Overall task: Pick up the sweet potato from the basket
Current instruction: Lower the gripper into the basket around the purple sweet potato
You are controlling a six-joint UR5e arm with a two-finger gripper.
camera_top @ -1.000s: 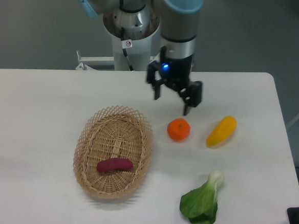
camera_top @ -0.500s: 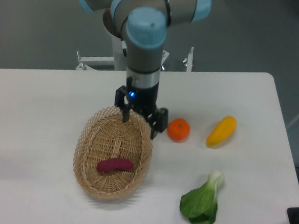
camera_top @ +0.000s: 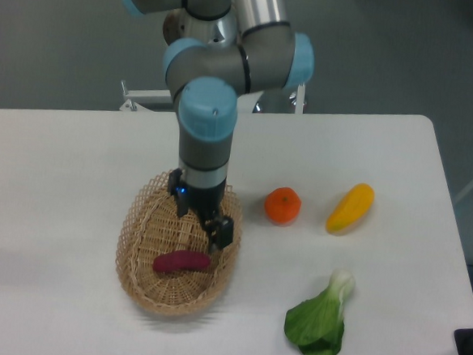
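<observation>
The magenta-purple sweet potato [camera_top: 182,261] lies crosswise in the near half of the oval wicker basket [camera_top: 140,234] on the white table. My gripper [camera_top: 201,225] hangs open over the basket, its fingers [camera_top: 223,232] pointing down just above and slightly right of the sweet potato. It holds nothing and does not touch the tuber. The arm hides part of the basket's far rim.
A round orange fruit [camera_top: 283,205] sits right of the basket. A yellow oblong vegetable [camera_top: 350,207] lies further right. A leafy green bok choy [camera_top: 320,319] lies near the front right. The robot base stands behind the table.
The gripper has moved left and toward the front, from beside the orange fruit to over the basket, and has come lower above the sweet potato. The foods have not moved.
</observation>
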